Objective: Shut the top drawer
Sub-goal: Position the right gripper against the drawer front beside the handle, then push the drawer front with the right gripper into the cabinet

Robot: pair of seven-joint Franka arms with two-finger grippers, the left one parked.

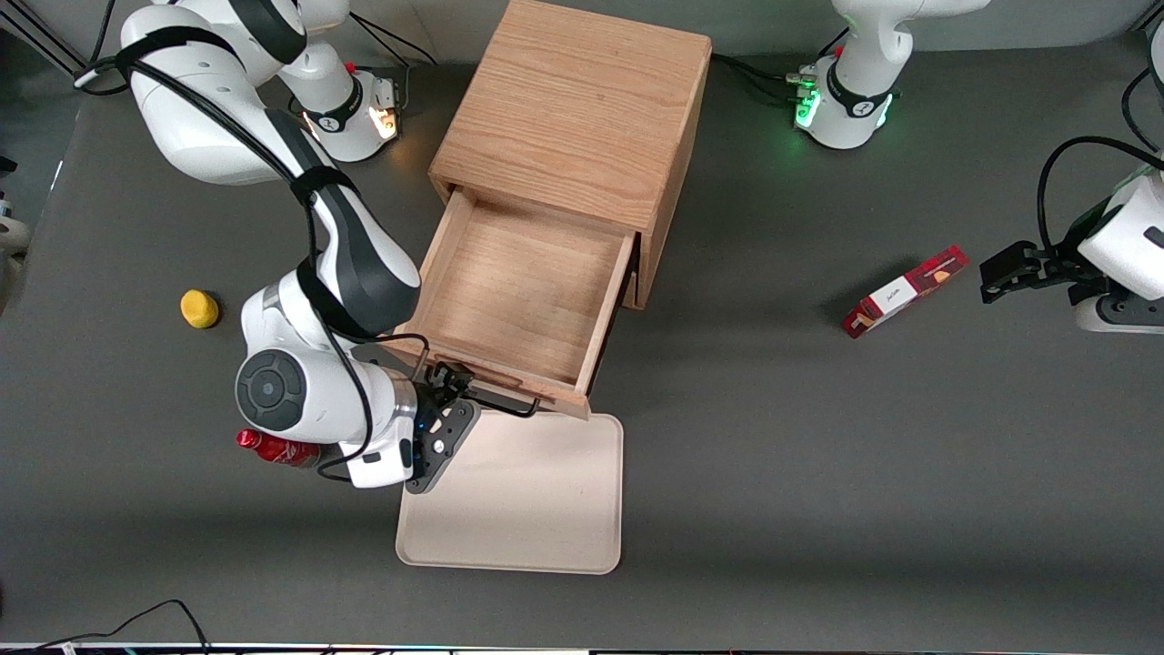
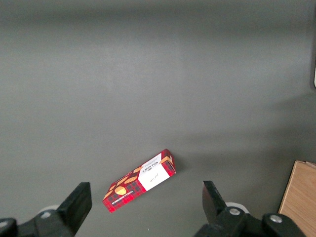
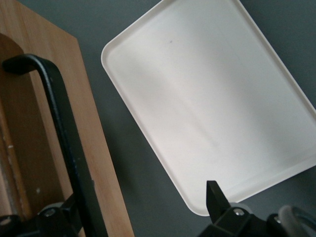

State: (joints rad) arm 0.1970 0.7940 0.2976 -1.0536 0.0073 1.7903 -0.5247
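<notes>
The top drawer [image 1: 518, 296] stands pulled fully out of the oak cabinet [image 1: 582, 109], which sits at the middle of the desk's edge farthest from the front camera; the drawer's inside looks empty. The right arm's gripper [image 1: 452, 387] is at the drawer front, its fingers spread wide, with the black wire handle [image 3: 64, 128] passing between them and one finger [image 3: 217, 202] apart from the bar. The closing push appears not yet begun. The next move likely calls for pressing squarely on the front so the drawer slides in without jamming.

The desk [image 1: 818, 473] is matte dark grey. A cream tray [image 1: 518, 500] lies just in front of the drawer, a yellow lemon-like fruit [image 1: 199, 308] and a red bottle [image 1: 273, 448] toward the working arm's end, and a red snack box [image 1: 903, 291] toward the parked arm's end.
</notes>
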